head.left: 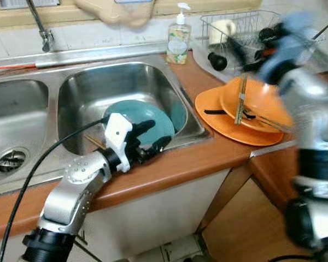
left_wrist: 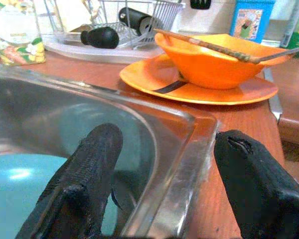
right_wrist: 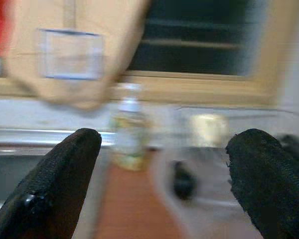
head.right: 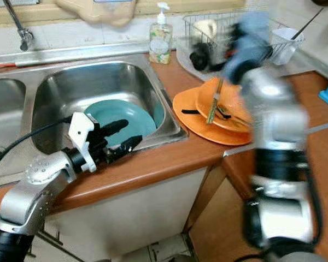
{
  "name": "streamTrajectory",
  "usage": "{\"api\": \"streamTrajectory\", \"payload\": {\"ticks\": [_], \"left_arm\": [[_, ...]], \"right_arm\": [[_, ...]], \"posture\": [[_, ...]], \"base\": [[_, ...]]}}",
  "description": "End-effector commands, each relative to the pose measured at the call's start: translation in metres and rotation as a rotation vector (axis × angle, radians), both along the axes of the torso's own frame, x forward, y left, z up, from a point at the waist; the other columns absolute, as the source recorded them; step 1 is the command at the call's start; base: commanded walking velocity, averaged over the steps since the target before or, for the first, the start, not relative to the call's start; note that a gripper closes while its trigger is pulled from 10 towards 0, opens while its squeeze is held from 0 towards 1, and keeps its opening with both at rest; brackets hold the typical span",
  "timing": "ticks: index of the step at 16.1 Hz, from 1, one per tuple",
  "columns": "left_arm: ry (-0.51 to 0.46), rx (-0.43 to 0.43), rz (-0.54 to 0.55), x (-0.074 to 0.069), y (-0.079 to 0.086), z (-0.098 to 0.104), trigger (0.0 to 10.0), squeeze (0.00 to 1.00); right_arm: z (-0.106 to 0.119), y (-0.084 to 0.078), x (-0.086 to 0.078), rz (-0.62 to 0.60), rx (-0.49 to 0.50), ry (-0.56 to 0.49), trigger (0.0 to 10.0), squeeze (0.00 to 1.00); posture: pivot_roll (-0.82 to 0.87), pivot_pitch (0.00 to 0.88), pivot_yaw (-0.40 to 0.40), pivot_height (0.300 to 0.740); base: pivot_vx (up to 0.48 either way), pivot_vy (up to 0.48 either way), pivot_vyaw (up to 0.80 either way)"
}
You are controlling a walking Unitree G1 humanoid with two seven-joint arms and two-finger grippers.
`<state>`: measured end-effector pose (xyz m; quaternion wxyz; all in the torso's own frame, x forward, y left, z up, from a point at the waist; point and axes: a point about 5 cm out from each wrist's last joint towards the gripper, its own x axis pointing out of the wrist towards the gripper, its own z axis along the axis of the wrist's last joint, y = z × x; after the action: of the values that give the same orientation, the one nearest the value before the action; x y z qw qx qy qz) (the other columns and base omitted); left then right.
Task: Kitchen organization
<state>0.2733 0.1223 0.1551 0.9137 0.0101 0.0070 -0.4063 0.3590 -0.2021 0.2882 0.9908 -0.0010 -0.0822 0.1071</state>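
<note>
A teal plate [head.left: 150,121] leans in the right basin of the steel sink [head.left: 85,82]. My left gripper [head.left: 158,134] hovers open at the basin's front right rim, just in front of the plate; one finger [left_wrist: 87,172] is over the basin, the other [left_wrist: 256,186] over the wooden counter. An orange bowl [head.left: 259,101] sits on an orange plate [head.left: 218,117] to the right of the sink, with chopsticks [head.left: 241,98] and a utensil across it. My right arm [head.left: 311,125] is raised and blurred at the right. Its gripper [right_wrist: 159,174] is open with nothing between the fingers.
A soap bottle [head.left: 179,35] stands behind the sink's right corner. A wire dish rack [head.left: 246,30] with dark items sits at the back right. The faucet [head.left: 42,30] rises at the back left, and the left basin [head.left: 13,125] has a drain. The counter edge drops off in front.
</note>
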Motion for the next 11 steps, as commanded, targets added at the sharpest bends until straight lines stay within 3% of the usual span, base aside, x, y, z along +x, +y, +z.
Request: {"api": "streamTrajectory", "payload": {"ticks": [1, 3, 5, 9, 11], "left_arm": [[-0.032, 0.004, -0.042, -0.002, -0.005, 0.006, 10.0, 0.00], [-0.032, 0.000, -0.045, -0.003, -0.006, 0.006, 10.0, 0.00], [-0.031, 0.000, -0.046, -0.003, -0.006, 0.006, 10.0, 0.00], [-0.023, -0.007, -0.058, -0.007, -0.008, 0.004, 10.0, 0.00], [-0.021, -0.011, -0.065, -0.007, -0.009, 0.004, 10.0, 0.00]], "right_arm": [[0.000, -0.023, 0.001, -0.116, -0.010, 0.004, 10.0, 0.00], [-0.011, -0.061, 0.000, -0.296, -0.039, 0.046, 10.0, 0.00], [-0.018, -0.081, -0.003, -0.382, -0.048, 0.063, 10.0, 0.00], [-0.048, -0.136, -0.028, -0.557, -0.124, 0.163, 10.0, 0.00], [-0.058, -0.146, -0.036, -0.583, -0.140, 0.199, 10.0, 0.00]], "posture": [[-0.13, 0.000, 0.007, 0.740], [-0.13, 0.000, 0.005, 0.740], [-0.14, 0.000, 0.006, 0.740], [-0.15, 0.000, 0.007, 0.740], [-0.16, 0.000, 0.010, 0.740]], "base": [[0.000, 0.000, 0.00], [0.000, 0.000, 0.00], [0.000, 0.000, 0.00], [0.000, 0.000, 0.00], [0.000, 0.000, 0.00]]}}
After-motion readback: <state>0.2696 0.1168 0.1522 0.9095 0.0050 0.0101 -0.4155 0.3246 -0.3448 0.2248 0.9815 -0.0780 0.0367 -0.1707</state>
